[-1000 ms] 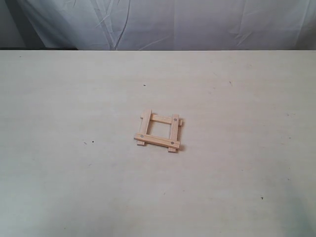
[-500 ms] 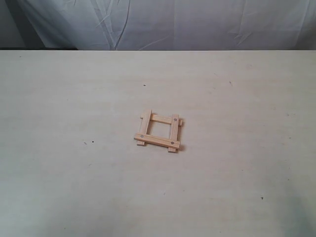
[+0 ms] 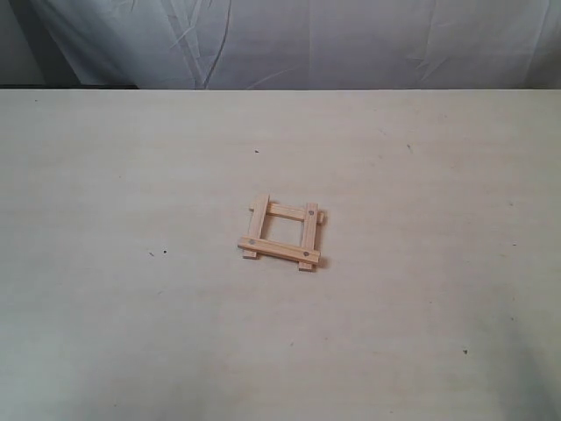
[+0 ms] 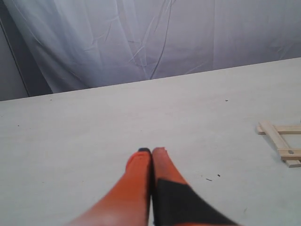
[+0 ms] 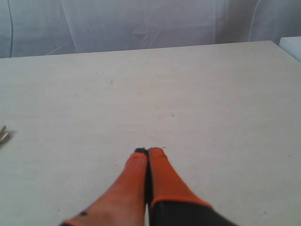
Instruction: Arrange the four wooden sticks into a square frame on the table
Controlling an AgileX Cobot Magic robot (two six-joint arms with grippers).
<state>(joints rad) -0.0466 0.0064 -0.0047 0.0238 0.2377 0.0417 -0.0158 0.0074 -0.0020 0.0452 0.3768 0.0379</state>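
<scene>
The four wooden sticks lie as a small square frame (image 3: 280,233) in the middle of the table (image 3: 131,175), ends overlapping at the corners; two strips lie on top and show dark holes near their ends. Neither gripper shows in the exterior view. In the left wrist view my left gripper (image 4: 151,151) has its orange fingers pressed together, holding nothing, over bare table, and part of the square frame (image 4: 280,142) lies well off to one side. In the right wrist view my right gripper (image 5: 148,151) is shut and empty too, with only a sliver of the frame (image 5: 3,134) at the picture's edge.
A pale wrinkled cloth (image 3: 289,39) hangs behind the table's far edge. A few tiny dark specks (image 3: 164,253) dot the tabletop. A white object (image 5: 292,46) shows at the table's far corner in the right wrist view.
</scene>
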